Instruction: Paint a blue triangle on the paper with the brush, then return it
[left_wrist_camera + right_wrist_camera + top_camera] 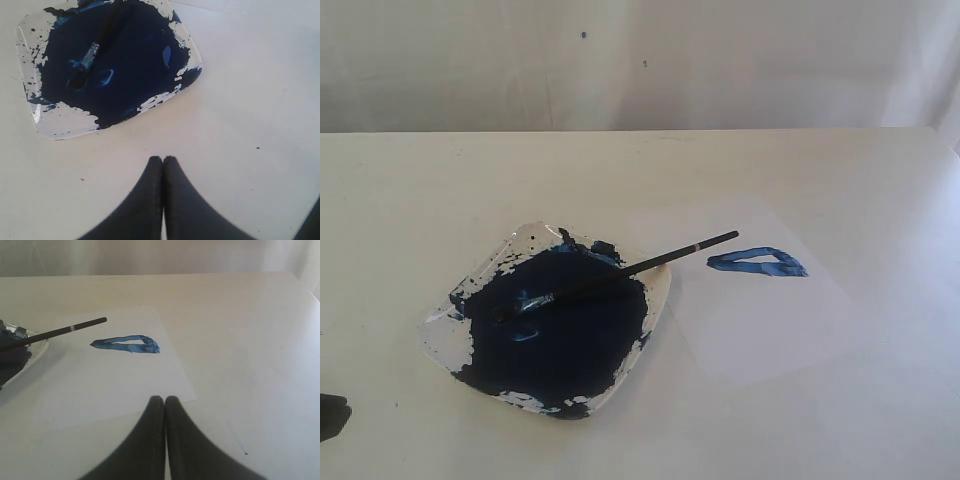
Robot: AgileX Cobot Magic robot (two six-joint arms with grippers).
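On the thin white square paper [760, 320], a small flattened blue triangle outline [757, 262] is found painted. The long black-handled brush [620, 272] is laid across the paint-smeared white dish [442, 338], bristles in the dark pool [570, 335]. The left gripper [163, 162] and right gripper [164, 401] are seen closed tight and empty. Both steps are judged done; only a clear retreat is called for.

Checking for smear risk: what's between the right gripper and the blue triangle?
Only bare paper. In the right wrist view nothing lies between the shut right gripper and the blue triangle. The brush lies off to one side.
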